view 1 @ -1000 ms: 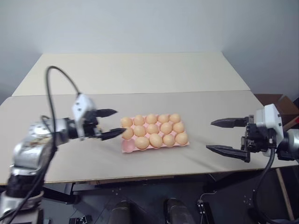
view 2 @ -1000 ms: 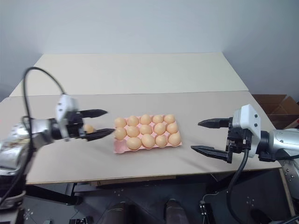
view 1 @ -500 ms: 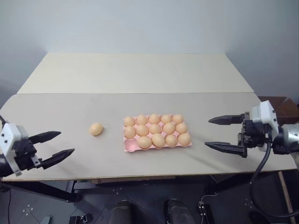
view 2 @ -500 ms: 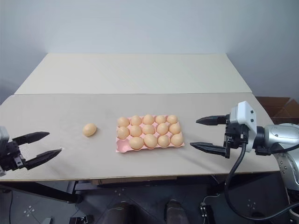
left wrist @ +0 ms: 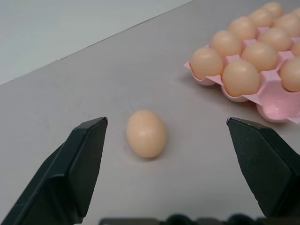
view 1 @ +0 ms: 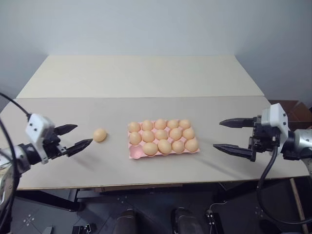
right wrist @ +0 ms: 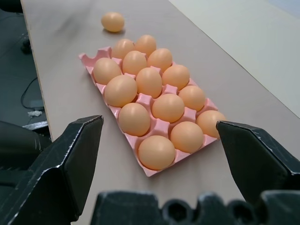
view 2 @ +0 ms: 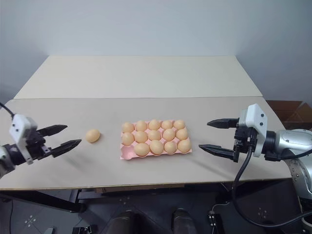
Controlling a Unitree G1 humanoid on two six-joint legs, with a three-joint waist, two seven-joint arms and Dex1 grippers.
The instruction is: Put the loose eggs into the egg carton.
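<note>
One loose light orange-tan oval egg [view 1: 100, 135] lies on its side on the bare beige desk [view 1: 146, 78], left of centre in the head frames, just beside the left short edge of the flat pink lidless egg carton [view 1: 134, 153] but not touching it.

Carton sits centre frame, long side running left-right, slightly skewed. Three rows of five cups, 14 filled with the same tan eggs. Near-left corner cup is empty, pink showing.

Left end effector [view 1: 71, 136]: lower left of frame, black fingers spread wide, holding nothing, pointing right at the loose egg. Tips are near the egg, not in contact. In the left wrist view the egg [left wrist: 146, 133] sits on the desk between the two fingers, closer to one than the other, carton corner beyond it at upper right.

Right end effector [view 2: 212, 135]: right side of frame, fingers wide apart, empty, pointing left at the carton's right short edge, clear gap between. Right wrist view looks down the carton lengthwise, loose egg [right wrist: 113, 21] beyond its far end.
</note>
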